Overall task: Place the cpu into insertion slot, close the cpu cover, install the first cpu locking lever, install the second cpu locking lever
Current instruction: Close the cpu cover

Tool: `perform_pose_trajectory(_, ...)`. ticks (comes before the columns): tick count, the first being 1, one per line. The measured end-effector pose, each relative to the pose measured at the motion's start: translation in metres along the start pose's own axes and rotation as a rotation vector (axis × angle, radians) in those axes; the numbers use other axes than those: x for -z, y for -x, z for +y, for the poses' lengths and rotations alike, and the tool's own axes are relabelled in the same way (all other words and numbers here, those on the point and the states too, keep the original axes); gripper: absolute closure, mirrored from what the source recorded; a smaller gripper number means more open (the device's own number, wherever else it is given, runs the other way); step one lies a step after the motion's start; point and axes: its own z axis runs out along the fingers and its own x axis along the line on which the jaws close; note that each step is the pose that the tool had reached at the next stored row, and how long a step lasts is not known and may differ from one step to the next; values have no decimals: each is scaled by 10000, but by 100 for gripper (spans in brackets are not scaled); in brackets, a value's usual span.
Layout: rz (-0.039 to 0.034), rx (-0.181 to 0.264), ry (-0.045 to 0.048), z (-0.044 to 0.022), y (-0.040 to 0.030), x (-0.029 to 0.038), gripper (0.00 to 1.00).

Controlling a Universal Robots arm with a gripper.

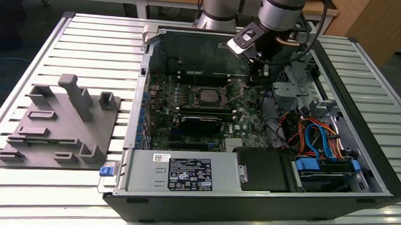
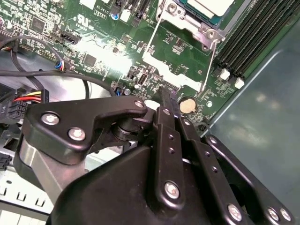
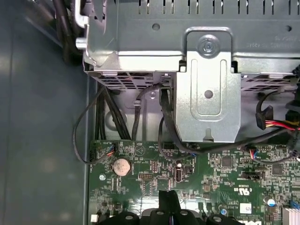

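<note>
**While my fingers hang shut beside the socket, the thin levers are the worry**

As I hover inside the open computer case (image 1: 359, 148) on the tabletop (image 1: 89, 38), my fingers (image 2: 165, 96) are pressed together with nothing between them. They sit low over the green circuit board (image 2: 108, 42), off one corner of the socket (image 1: 193, 95) and near it. The coin battery (image 2: 187, 105) lies just beside their tips.

The chip (image 2: 213, 5) sits in the socket with its silver top up. The metal frame (image 2: 190, 21) appears to be swung open, away from it. Two wire levers (image 2: 209, 65) run out from the socket's edges. I cannot tell whether either is caught under its hook.

I see several risks from here:
- **Scraping the board:** My tips are close to it, so a sideways slide toward the socket could knock the battery or the small parts around it.
- **A lever slipping:** The wire is slim and springy. If I press it off-centre it could slide off my tips, snap back and lift the frame.
- **Bent contacts:** If the chip is not seated flat, forcing the frame down could bend the contacts in the socket.
- **Snagged cables:** The loose cables (image 3: 164, 117) on the far side of me from the socket could catch my wrist.
</note>
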Motion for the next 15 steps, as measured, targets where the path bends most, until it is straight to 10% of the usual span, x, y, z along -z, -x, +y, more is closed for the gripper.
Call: perform_pose_trajectory(15,1,0,-80,-10,0,-98,90)
